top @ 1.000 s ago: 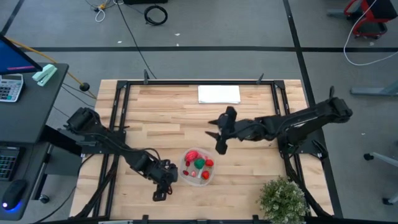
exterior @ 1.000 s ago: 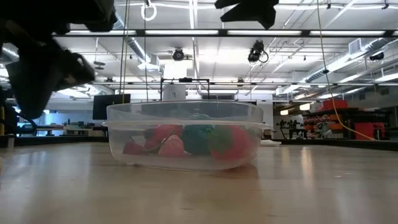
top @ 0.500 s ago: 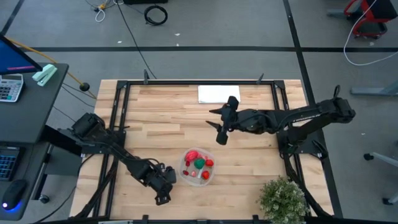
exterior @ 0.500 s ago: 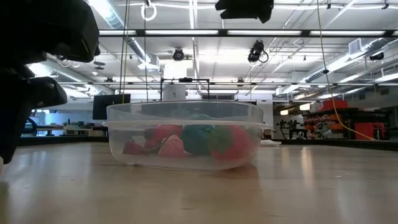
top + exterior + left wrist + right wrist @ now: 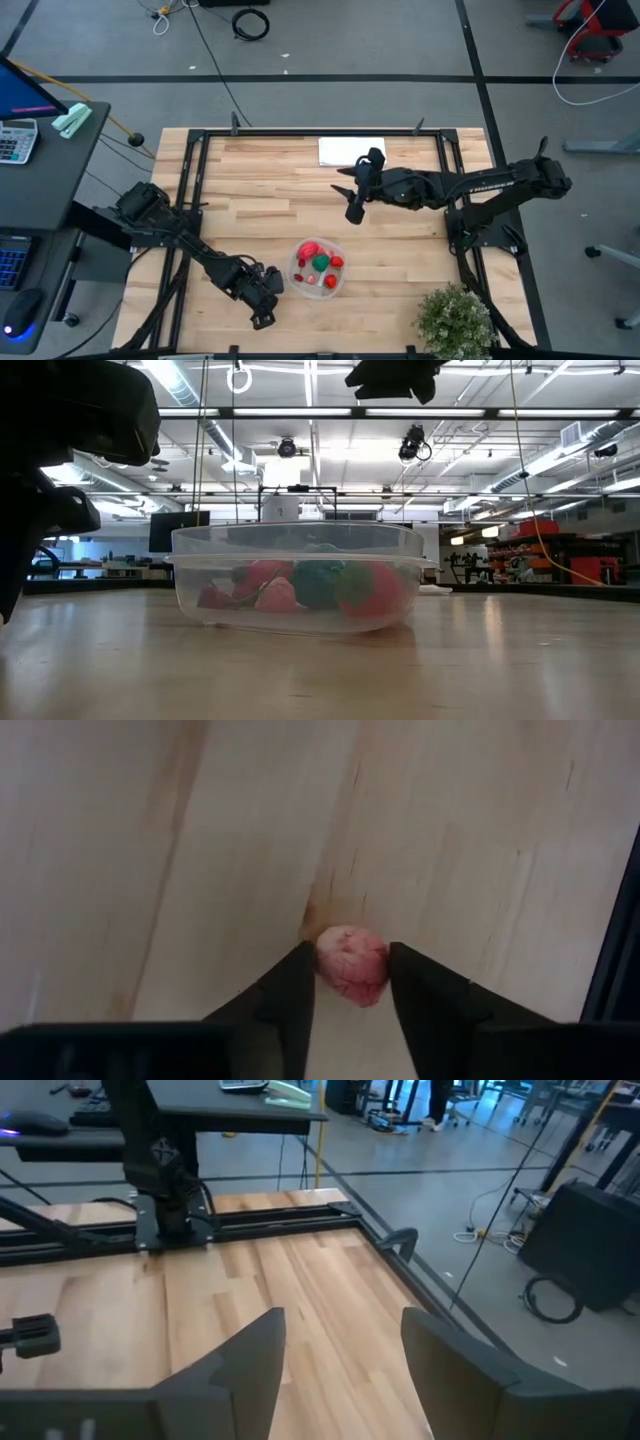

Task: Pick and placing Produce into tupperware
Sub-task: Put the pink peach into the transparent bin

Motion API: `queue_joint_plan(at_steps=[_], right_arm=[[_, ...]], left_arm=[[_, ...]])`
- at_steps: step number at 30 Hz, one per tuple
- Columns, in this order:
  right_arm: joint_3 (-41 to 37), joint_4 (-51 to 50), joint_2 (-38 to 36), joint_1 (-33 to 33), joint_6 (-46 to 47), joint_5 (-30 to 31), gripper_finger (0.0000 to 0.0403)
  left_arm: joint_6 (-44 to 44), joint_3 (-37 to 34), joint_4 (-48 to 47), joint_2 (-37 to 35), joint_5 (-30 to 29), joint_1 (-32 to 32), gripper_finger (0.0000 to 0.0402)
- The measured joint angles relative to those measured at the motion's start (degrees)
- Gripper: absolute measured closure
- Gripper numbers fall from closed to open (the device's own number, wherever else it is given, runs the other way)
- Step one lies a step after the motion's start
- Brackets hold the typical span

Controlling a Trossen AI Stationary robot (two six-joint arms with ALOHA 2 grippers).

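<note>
The clear round tupperware [image 5: 318, 268] [image 5: 300, 580] stands near the table's near edge and holds several red and pink pieces and one green piece of produce [image 5: 319, 262]. My left gripper [image 5: 262, 305] [image 5: 351, 990] is low over the wood just left of the container, shut on one pink produce piece [image 5: 351, 963]. That piece is hidden under the gripper in the high view. My right gripper [image 5: 353, 198] [image 5: 340, 1350] hangs open above the table's middle, beyond the container, and holds nothing. My left gripper pinches the small pink produce piece by its two opposite sides [image 5: 322, 960], between the ends of its two fingers [image 5: 290, 995]. The fingers come at it from above, pointing down at the wood. I cannot tell whether the piece rests on the table or is lifted.
A flat white rectangle [image 5: 352, 151] lies at the far edge. A bushy green plant [image 5: 455, 318] stands at the near right corner. Black frame rails [image 5: 190, 180] run along the table's left and right sides. Bare wood lies between the container and the rectangle.
My left gripper has come down beside the container. My right gripper has moved toward the far edge, away from the container. The container and its contents have stayed put.
</note>
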Motion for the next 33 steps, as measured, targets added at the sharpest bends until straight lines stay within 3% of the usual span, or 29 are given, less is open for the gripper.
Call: queue_joint_plan(at_steps=[5,10,16,23,25,30,33], right_arm=[[0.0,0.0,0.0,0.1,0.8,-2.3,0.0195],[0.0,-2.9,0.0,0.1,3.7,-8.3,0.0194],[0.0,-12.4,0.0,0.1,8.4,-19.2,0.0194],[0.0,-16.8,0.0,1.5,11.1,-20.6,0.0195],[0.0,-16.8,0.0,1.9,11.1,-20.6,0.0195],[0.0,-16.6,0.0,2.3,11.0,-20.6,0.0195],[0.0,-16.6,0.0,2.3,11.0,-20.6,0.0196]], left_arm=[[0.0,0.0,0.0,0.0,0.0,0.0,0.0331],[0.3,0.0,0.0,-0.1,0.4,0.0,0.0386],[2.5,0.0,-0.1,-0.3,0.5,0.0,0.0381],[6.9,4.0,-2.9,-4.6,-0.2,1.1,0.0390],[10.9,6.9,-6.8,-5.9,-3.5,1.5,0.0390],[21.4,13.6,-15.8,-6.6,-18.2,4.2,0.0376],[25.9,13.4,-11.7,-6.3,-18.4,7.1,0.0369]])
